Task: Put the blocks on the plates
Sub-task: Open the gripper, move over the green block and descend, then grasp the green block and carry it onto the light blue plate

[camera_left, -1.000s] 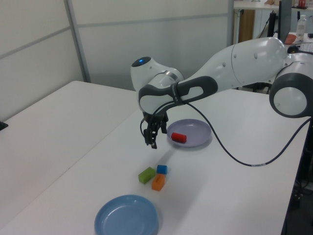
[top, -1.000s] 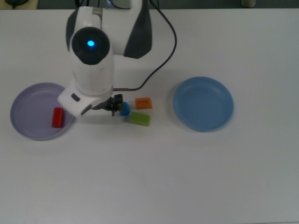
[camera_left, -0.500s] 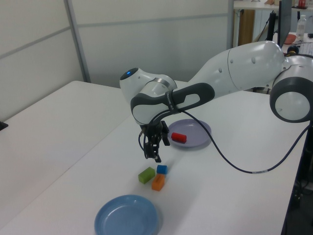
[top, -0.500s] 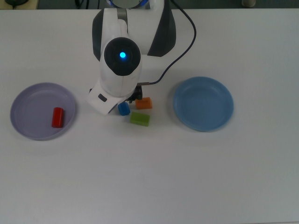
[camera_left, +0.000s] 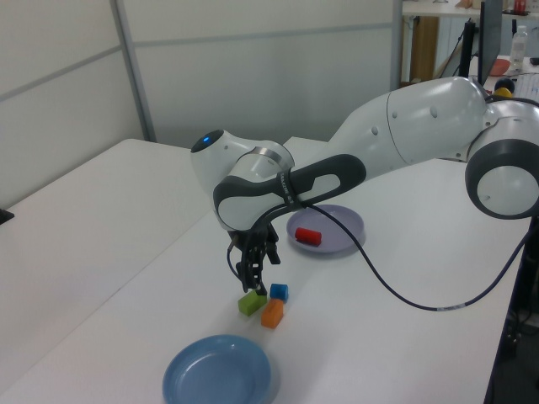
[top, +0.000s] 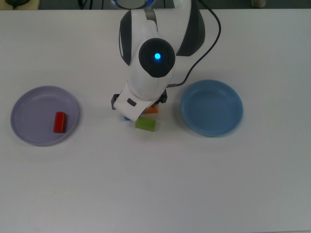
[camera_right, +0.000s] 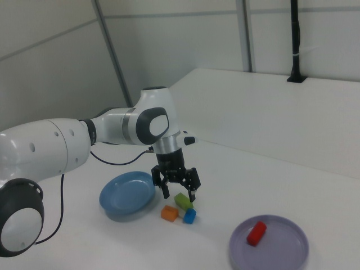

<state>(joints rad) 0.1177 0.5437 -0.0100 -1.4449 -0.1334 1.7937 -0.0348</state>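
White table (top: pixel 155 184) against grey panel walls | lavender plate (top: pixel 29 131) holding red cylinder (top: pixel 59 122), blue plate (top: pixel 212 108) bare | green block (camera_right: pixel 183 200), orange block (camera_right: pixel 169 213), blue cube (camera_right: pixel 190 216) clustered between plates | gripper (camera_right: pixel 179 195) pointing down over green block, fingers spread, gripping nothing.

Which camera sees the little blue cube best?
The right view: the small blue cube sits fully in sight beside the green and orange blocks. The left view also shows it whole, only smaller. In the top view the white robot arm hides nearly all of it.
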